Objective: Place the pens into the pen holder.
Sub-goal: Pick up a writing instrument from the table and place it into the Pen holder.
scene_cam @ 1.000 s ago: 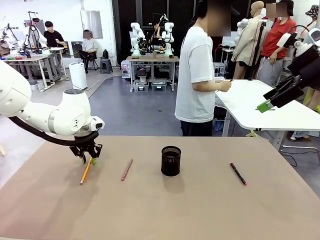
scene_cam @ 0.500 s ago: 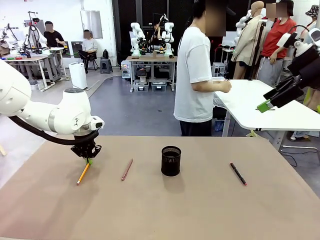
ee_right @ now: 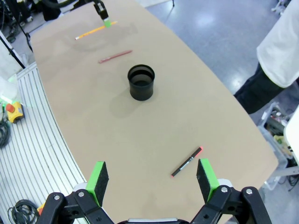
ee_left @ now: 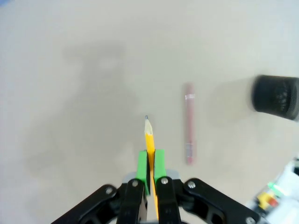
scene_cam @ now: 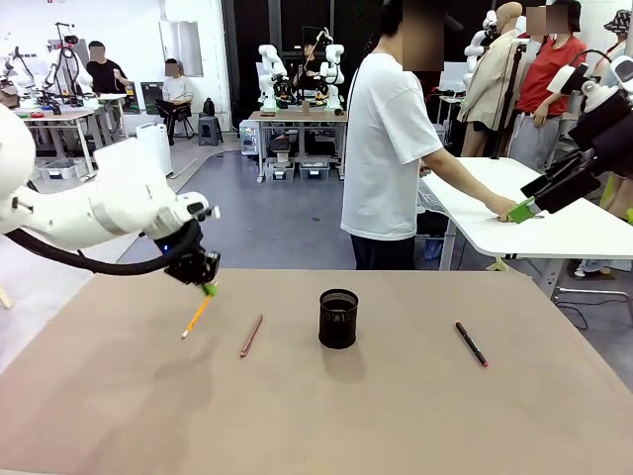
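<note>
Left gripper [scene_cam: 208, 287]: black fingers with green pads pressed together on the orange-yellow pencil [scene_cam: 197, 318], pinching it near its blunt end.
Orange-yellow pencil: a thin, straight stick with a sharpened dark point. It hangs slanted from the pads with the tip down toward 7 o'clock, and it looks clear of the table [scene_cam: 396, 416], since its shadow falls apart from it.
Pencil from the left wrist: the yellow shaft runs straight up between the two green pads, pale wood at the cone.
Pen holder [scene_cam: 338, 318]: a small black cylinder with see-through wire-mesh walls and a solid rim. It stands upright near the table's middle, and from above it is an open round mouth with nothing in it.
Reddish-brown pen [scene_cam: 251, 335]: slim and matt, lying flat at the holder's 9 o'clock, near it but not touching. Pale marks on its barrel are too blurred to read.
Black pen [scene_cam: 471, 343]: a slim dark barrel with a red tip, lying flat at the holder's 3 o'clock, well apart from it.
Right gripper [ee_right: 152, 173]: its fingers are spread wide with the flat green pads facing each other and nothing between them. It is raised high, looking down on the table.
Table: a smooth, plain tan top with a straight far edge.
Person [scene_cam: 381, 148]: in a white T-shirt at the table's 12 o'clock, turned away with one hand down on a white table behind.
</note>
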Controlling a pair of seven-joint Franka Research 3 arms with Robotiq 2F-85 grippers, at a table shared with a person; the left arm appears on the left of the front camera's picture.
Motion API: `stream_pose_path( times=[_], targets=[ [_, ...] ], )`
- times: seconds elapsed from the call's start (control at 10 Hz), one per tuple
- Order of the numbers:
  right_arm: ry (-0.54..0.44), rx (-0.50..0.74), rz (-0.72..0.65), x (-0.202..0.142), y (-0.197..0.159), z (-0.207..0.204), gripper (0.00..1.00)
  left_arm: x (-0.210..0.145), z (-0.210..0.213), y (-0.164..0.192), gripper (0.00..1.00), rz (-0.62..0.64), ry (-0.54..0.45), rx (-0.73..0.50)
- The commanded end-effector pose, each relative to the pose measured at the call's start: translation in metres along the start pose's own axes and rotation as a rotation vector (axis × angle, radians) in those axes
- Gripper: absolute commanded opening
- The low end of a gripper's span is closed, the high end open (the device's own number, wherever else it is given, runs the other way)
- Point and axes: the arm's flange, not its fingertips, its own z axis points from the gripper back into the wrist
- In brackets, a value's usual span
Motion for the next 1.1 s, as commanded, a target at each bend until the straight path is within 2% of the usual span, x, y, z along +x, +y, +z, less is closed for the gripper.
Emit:
stream_pose_path(
  times=[0.0, 0.2, 0.3, 0.5, 0.6, 0.7, 0.8, 0.9, 1.0],
  targets=[
    [-0.011, 0.007, -0.006, 0.001, 0.001, 0.0, 1.0, -0.018, 0.026, 0.004, 0.0, -0.128, -0.109, -0.18],
    [-0.011, 0.007, -0.006, 0.001, 0.001, 0.0, 1.0, -0.025, 0.048, -0.01, 0.0, -0.357, -0.4, -0.267],
    [-0.011, 0.007, -0.006, 0.001, 0.001, 0.0, 1.0, -0.028, 0.057, -0.023, 0.0, -0.438, -0.507, -0.323],
    [-0.011, 0.007, -0.006, 0.001, 0.001, 0.0, 1.0, -0.042, 0.07, -0.05, 0.0, -0.682, -0.735, -0.41],
    [-0.011, 0.007, -0.006, 0.001, 0.001, 0.0, 1.0, -0.047, 0.068, -0.065, 0.0, -0.754, -0.785, -0.425],
    [-0.011, 0.007, -0.006, 0.001, 0.001, 0.0, 1.0, -0.049, 0.062, -0.074, 0.0, -0.747, -0.818, -0.455],
    [-0.011, 0.007, -0.006, 0.001, 0.001, 0.0, 1.0, -0.047, 0.055, -0.083, 0.0, -0.64, -0.882, -0.446],
    [-0.011, 0.007, -0.006, 0.001, 0.001, 0.0, 1.0, -0.023, 0.099, -0.101, 0.0, -0.692, -0.778, -0.361],
    [-0.011, 0.007, -0.006, 0.001, 0.001, 0.0, 1.0, -0.023, 0.099, -0.101, 0.0, -0.692, -0.778, -0.361]
  ],
)
